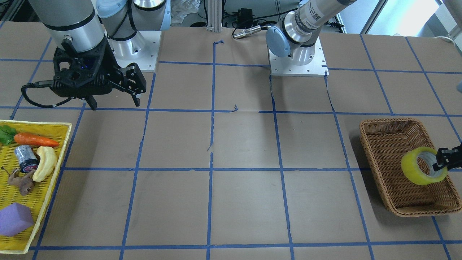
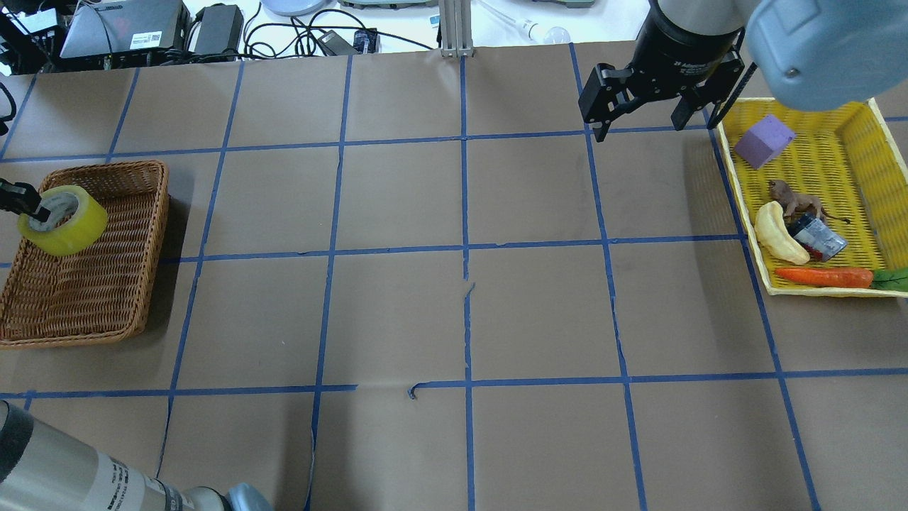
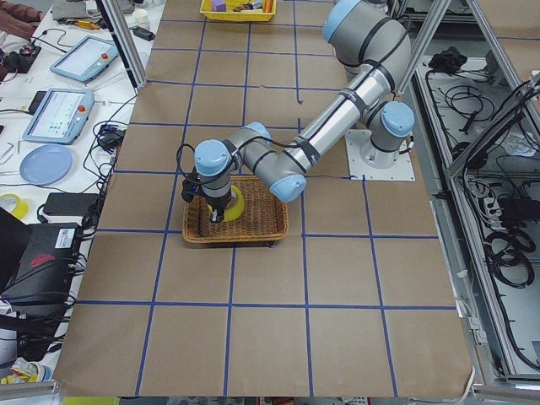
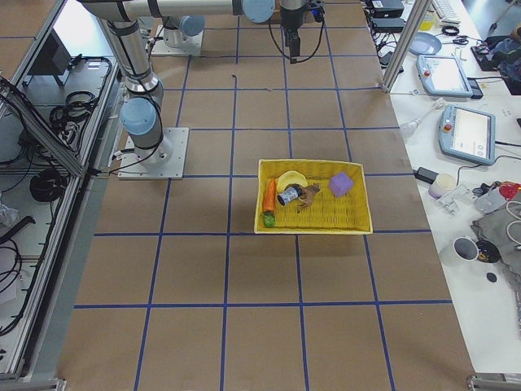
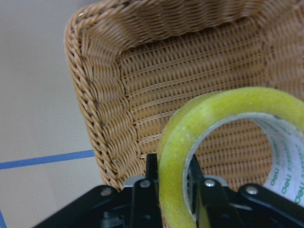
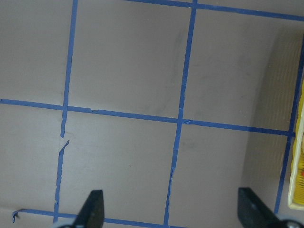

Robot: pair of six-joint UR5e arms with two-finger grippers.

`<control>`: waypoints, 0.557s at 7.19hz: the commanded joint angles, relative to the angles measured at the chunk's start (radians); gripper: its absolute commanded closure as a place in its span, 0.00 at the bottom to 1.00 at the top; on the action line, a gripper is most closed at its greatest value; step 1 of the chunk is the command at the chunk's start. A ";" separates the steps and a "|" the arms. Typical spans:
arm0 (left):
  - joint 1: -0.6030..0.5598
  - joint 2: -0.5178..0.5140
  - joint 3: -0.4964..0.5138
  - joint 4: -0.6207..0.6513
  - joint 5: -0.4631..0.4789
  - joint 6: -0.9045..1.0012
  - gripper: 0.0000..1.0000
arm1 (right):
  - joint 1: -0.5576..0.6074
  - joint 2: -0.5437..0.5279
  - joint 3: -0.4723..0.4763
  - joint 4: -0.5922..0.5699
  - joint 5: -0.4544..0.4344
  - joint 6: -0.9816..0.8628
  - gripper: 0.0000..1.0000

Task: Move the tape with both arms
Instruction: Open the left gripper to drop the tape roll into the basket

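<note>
Left wrist-mounted view gives the best look at the grip. The left gripper (image 5: 173,176) is closed on the tape (image 5: 176,142), with one finger inside the core and the other against the glossy yellow outer face, so the ring's wall is pinched between them. The tape is held roughly flat, but tilted, over the inside of the basket (image 2: 152,234) at the robot's left end of the table (image 2: 461,312). I cannot tell whether its lower edge is clear of the basket floor.

The right gripper (image 2: 640,117) hangs well apart from it, just beside the tray (image 2: 879,135). Its jaws are spread wide and hold nothing.

The tape looks light, and probably stiff enough that a firm pinch will not crush it, because the wound layers sit on a whitish core. Its outer face looks slick, so a grip across the whole outer width would likely slip. The wall is the better place to hold it, with one finger through the hole. A single pinch on the wall may let the ring swing or turn.

For a handover, the right gripper's best hold is probably the free part of the wall, opposite the left fingers, with one fingertip passed through the open centre.
</note>
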 commanded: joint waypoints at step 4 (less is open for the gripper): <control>-0.043 0.035 0.008 -0.009 -0.001 -0.060 0.00 | 0.001 0.000 0.000 0.000 0.000 0.000 0.00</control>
